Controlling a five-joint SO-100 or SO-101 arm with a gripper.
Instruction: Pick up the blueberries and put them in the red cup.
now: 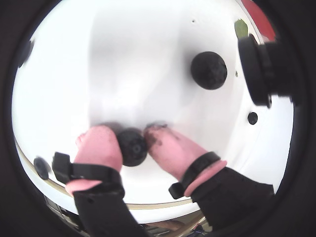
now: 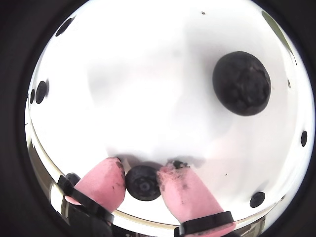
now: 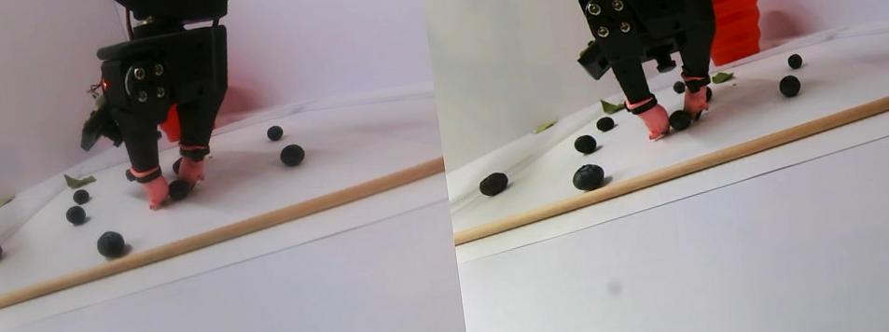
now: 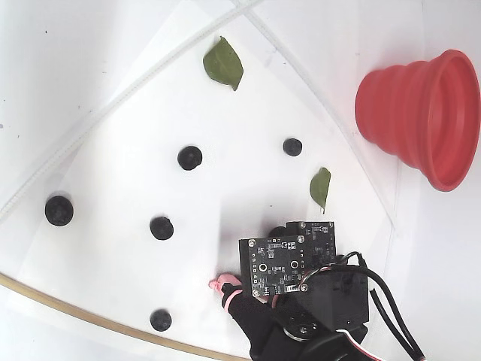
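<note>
Straddling one of the blueberries [image 1: 132, 146], the claw [image 2: 143, 182] sits low on the white surface [image 2: 148, 89] at the bottom centre of both wrist views, its pink fingertips [image 1: 101, 145] narrowed to the berry's width and seemingly touching both its sides, though nothing shows it lifted. A larger berry [image 2: 242, 83] lies well apart at the upper right of a wrist view. In the fixed view the red cup [image 4: 421, 116] stands upright at the upper right, and two green leaves [image 4: 223, 63] rest among the scattered berries.
</note>
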